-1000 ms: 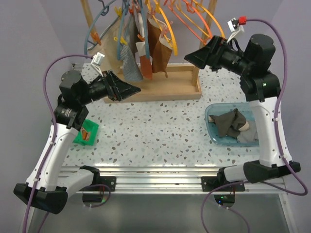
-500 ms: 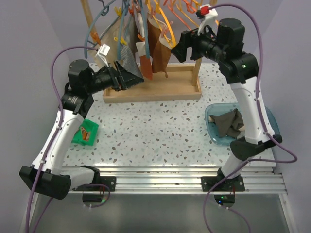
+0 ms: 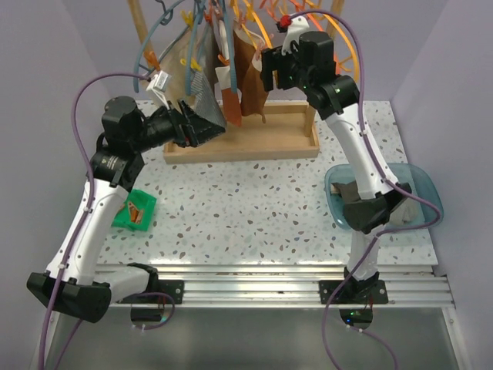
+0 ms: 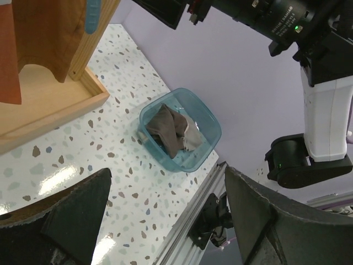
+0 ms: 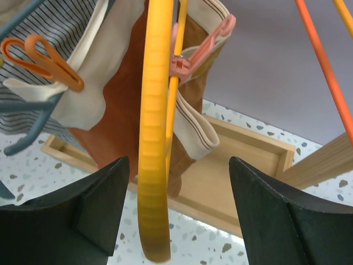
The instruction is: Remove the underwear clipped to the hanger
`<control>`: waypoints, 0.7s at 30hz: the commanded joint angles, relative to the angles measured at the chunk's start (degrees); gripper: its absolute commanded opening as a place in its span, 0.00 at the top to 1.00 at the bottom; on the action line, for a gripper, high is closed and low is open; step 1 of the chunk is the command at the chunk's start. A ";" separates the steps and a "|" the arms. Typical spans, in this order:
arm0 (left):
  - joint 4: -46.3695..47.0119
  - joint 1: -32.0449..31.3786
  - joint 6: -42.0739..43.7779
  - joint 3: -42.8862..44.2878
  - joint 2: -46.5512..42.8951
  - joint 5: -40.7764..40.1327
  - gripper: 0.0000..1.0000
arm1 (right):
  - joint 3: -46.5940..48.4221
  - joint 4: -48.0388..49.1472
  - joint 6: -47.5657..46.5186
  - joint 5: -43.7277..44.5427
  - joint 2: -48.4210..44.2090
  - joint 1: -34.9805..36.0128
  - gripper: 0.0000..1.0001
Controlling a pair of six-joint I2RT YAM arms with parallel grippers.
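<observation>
- Underwear (image 5: pixel 121 127): hangs far centre; waistband pinched by pink clip (image 5: pixel 201 44) on hanger (image 5: pixel 154 138); soft, light, limp
- Right tool (image 5: pixel 179 221): fingers apart, straddling the hanger's bar
- Left tool (image 4: pixel 165 221): apart, empty
- You'd best grip the fabric just below the clip

No readable text, labels or numbers anywhere. Tiny white print on the black cylindrical motor housing (image 4: pixel 274 17), far right, too small to read.
</observation>
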 commanded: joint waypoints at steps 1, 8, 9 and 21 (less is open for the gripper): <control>-0.17 0.00 2.24 -1.28 -1.87 -0.26 0.13 | 4.45 6.42 2.25 -1.12 2.11 0.88 0.24; -1.22 1.14 3.82 -1.64 -2.05 0.27 0.13 | 11.50 3.53 4.72 -3.33 7.48 1.23 0.79; -1.31 1.23 4.08 -1.64 -2.13 0.27 0.13 | 10.62 3.70 4.89 -3.33 7.22 1.32 1.00; -1.31 2.02 4.26 -1.55 -1.61 0.71 0.13 | 7.98 8.09 5.42 0.25 0.01 1.23 1.00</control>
